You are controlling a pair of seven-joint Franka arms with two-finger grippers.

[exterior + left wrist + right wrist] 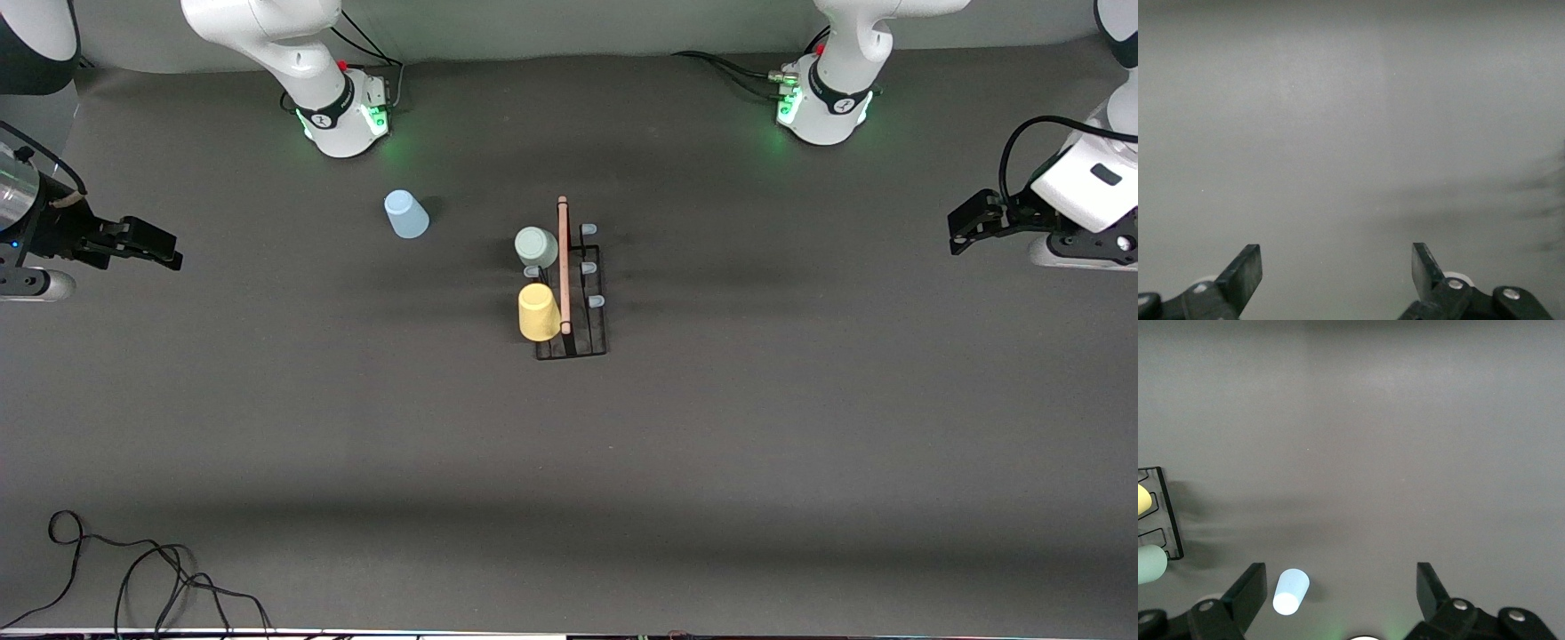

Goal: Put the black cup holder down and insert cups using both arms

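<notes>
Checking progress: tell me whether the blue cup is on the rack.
No, the blue cup stands on the table, apart from the rack, toward the right arm's end.

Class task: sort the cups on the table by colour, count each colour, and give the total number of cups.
light blue cup: 1
pale green cup: 1
yellow cup: 1
Total: 3

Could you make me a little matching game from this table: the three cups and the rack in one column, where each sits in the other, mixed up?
Things:
1. light blue cup
2. pale green cup
3. yellow cup
4. black cup holder

Places:
A. on the rack, nearest the front camera
B. mid-table, carrying two cups
C. alone on the table, toward the right arm's end
D. on the rack, just farther from the front camera than another cup

Pairs: 1-C, 2-D, 3-A, 4-B
</notes>
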